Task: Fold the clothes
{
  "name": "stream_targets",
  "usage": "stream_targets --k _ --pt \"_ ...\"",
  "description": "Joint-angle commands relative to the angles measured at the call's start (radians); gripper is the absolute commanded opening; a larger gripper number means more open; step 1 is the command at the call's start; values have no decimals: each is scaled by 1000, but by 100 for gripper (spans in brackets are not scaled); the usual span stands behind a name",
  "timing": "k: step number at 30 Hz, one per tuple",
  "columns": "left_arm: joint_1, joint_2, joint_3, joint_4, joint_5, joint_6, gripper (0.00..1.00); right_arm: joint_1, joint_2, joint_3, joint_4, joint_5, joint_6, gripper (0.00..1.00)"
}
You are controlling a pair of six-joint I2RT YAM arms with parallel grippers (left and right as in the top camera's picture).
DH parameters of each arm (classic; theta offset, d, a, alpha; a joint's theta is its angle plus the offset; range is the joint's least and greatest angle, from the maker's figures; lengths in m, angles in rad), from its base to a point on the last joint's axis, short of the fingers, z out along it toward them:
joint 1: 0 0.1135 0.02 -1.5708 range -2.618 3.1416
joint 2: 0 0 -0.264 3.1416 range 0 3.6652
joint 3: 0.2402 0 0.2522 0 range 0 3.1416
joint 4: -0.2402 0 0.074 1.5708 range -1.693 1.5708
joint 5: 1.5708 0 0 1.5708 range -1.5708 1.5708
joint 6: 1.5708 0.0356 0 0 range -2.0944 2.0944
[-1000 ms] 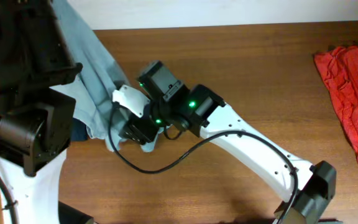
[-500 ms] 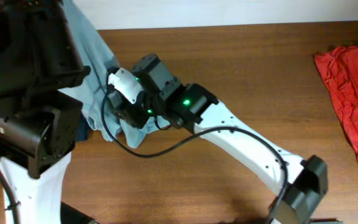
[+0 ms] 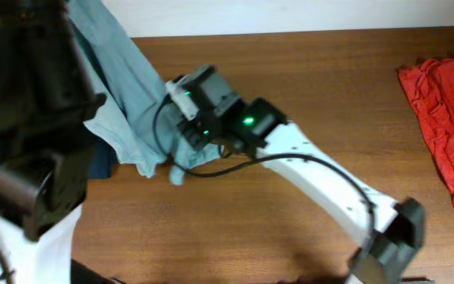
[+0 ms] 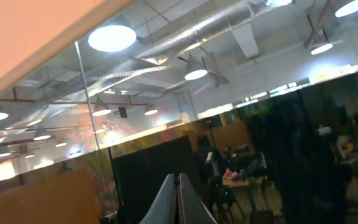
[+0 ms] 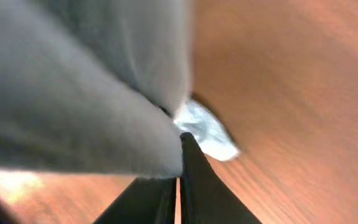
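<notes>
**A:** What's the right tool [image 5: 180, 144] up to?

**B:** Its tips are pinched together on an edge of the blue garment [image 3: 128, 95], well above the tabletop [image 3: 329, 79]. The left tool [image 4: 179, 190] is way up high with its tips pressed together too. I can't see any cloth in it from its own camera, but from overhead the garment runs up that way.

**A:** So how'd you do this bit well?

**B:** Spread before folding, I reckon. Draw the two tools apart until the bunched bit by the right one goes flat, then lay it down slow. Firm pinch, since thin fabric probably slips. The red cloth [image 3: 448, 118] is well apart, so it can wait.
</notes>
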State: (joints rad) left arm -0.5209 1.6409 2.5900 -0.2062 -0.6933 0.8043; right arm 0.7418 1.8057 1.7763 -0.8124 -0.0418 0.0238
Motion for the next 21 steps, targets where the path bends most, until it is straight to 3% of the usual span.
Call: stream_targets --k 1,5,11,21 --pt "-3 -55 16 3 -11 5 2 -31 -156 3 -39 164 11 4" --pt "-3 -72 16 -19 -11 5 2 -61 -284 3 -100 283 11 4" --pt "-42 -77 16 -19 -10 5 2 -84 -421 3 -139 309 11 4" --pt "-116 -76 16 9 19 6 2 -81 -343 0 -145 36 7 6"
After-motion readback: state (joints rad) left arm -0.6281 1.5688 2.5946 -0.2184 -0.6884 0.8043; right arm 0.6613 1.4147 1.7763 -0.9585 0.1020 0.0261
